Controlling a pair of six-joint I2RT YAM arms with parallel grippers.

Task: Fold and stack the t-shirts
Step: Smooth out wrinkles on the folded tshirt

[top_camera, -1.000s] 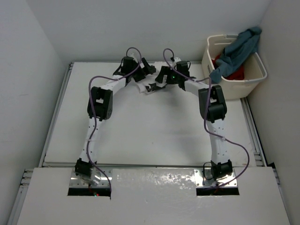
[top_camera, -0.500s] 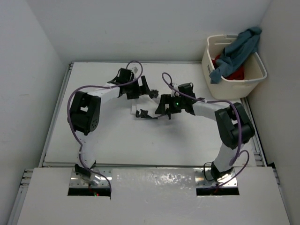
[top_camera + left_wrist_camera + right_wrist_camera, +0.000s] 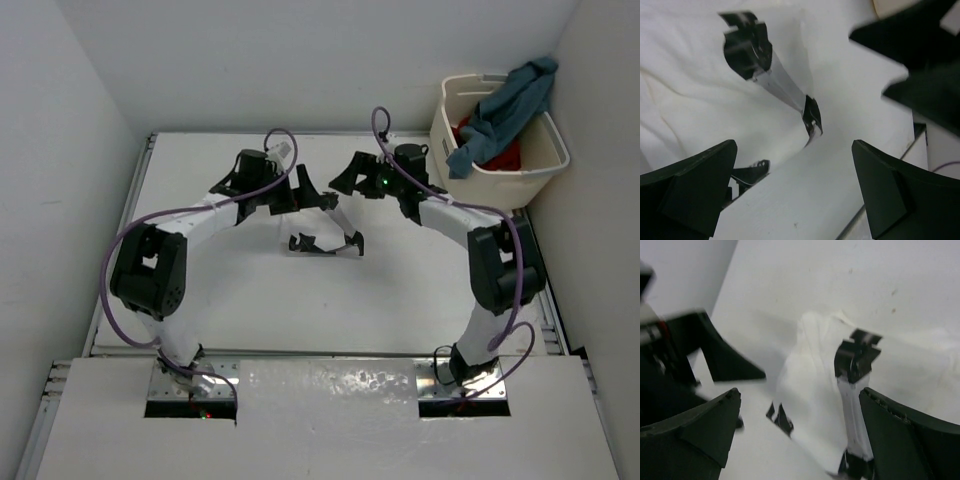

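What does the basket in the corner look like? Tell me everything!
The basket is cream-coloured and looks like plastic, with a rounded rim and a handle slot in its far side. It stands upright at the far right corner of the table. A blue-grey shirt hangs over its rim, and a red shirt lies inside.

White t-shirt [image 3: 807, 400] moved nearer, left pincer [image 3: 315, 192] and right pincer [image 3: 345, 178] withdrawn

A: Shirt colours?
B: White t-shirt [image 3: 695, 105] with black print patches, on a white table [image 3: 300, 300]. Blue-grey shirt [image 3: 510, 100], plain. Red shirt [image 3: 497, 155], plain.
A: Rest?
B: Basket [image 3: 545, 165] cream. Arms [image 3: 455, 215] white with black joints, cables [image 3: 118, 248] purple.
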